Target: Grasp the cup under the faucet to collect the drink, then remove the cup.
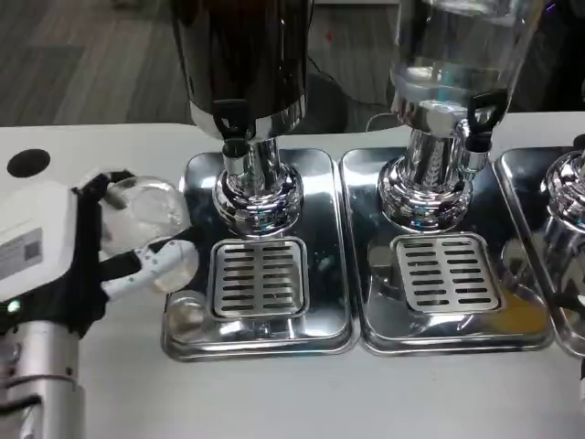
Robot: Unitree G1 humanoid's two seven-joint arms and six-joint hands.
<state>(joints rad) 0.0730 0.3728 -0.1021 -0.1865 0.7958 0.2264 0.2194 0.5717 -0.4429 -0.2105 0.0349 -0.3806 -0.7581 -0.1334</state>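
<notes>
Head view: the left hand [87,242] has its fingers wrapped around a clear cup [146,215], which it holds off to the left of the left tray [196,338], not under the faucet [233,123] yet. The cup looks tilted, mouth toward the camera, though it's so see-through that it's hard to be sure. One finger [155,265] crosses below it and the black part of the hand sits behind.

Handling guess: thin clear plastic, super light while empty, so probably squishy at the walls and a bit slick. Too hard a squeeze would likely buckle it, too soft and it could slip once the drink adds weight. The best hold seems to be around the middle of the wall, away from the rim, keeping it upright so nothing spills.

The dark dispenser [242,55] stands over a grate [259,279], which is where the cup needs to end up. A second, clear dispenser [457,46] sits to the right on its own tray [366,320], all on the white surface [320,402].
</notes>
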